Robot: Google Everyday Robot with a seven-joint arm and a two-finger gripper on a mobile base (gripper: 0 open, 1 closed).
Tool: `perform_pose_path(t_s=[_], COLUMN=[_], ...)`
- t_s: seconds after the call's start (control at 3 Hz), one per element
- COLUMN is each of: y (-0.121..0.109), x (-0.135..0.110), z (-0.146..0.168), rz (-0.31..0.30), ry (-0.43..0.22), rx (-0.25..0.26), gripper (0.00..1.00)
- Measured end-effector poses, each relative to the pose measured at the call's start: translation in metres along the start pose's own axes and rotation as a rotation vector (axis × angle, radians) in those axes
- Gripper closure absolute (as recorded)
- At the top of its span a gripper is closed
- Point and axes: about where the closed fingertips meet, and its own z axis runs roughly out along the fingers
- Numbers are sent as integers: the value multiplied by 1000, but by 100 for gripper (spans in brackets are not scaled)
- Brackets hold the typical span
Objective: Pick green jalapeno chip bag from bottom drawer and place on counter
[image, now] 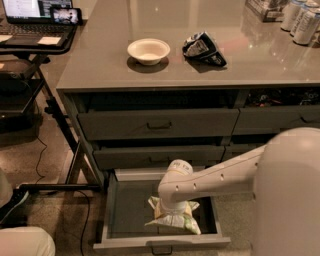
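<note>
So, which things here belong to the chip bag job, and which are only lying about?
Job: green jalapeno chip bag, open bottom drawer, counter, gripper above the drawer holding the bag.
Lying about: white bowl, dark snack bag, cans, laptop.

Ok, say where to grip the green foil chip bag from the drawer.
Top edge, from straight above: the pale green foil chip bag has been lifted from the open grey metal drawer, whose walls blocked the sides. The tool holds it.
</note>
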Motion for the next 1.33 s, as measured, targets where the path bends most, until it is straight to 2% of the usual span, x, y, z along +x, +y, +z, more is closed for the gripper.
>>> perform_pose_path(t_s=[0.33,0.67,1.0,1.33], y=[-2,-2,-16,-43], x=[-6,-6,-4,19], z=[-10,-10,-37,-96], rz=[41,41,9,-5], ry=[-23,-23,22,88], rx=[8,9,68,184], gripper=[100,100,100,100])
